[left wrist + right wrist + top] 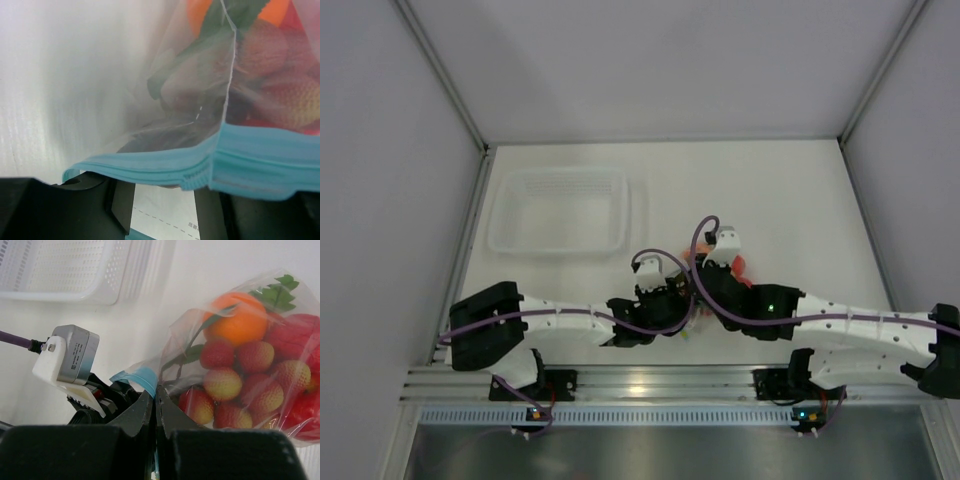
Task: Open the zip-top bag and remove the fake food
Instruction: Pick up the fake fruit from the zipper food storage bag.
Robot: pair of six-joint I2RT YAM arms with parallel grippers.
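The zip-top bag (235, 300) is clear plastic with a teal zip strip (142, 376) and is held up by its mouth between both arms (740, 266). Inside it I see fake food: an orange (239, 320), a red-yellow berry cluster (240, 380) with a green leaf (280, 292), and a red fruit (295, 337). My right gripper (156, 390) is shut on the zip strip at the bag's mouth. My left gripper (164, 192) has its fingers (120, 210) apart, and the zip strip (200, 160) lies across in front of their tips. In the top view the two grippers meet (688, 285).
A rigid white perforated tray (625, 212) stands at the back left and shows in the right wrist view (75, 295). White side walls enclose the table. The arm bases and a metal rail (640, 385) run along the near edge.
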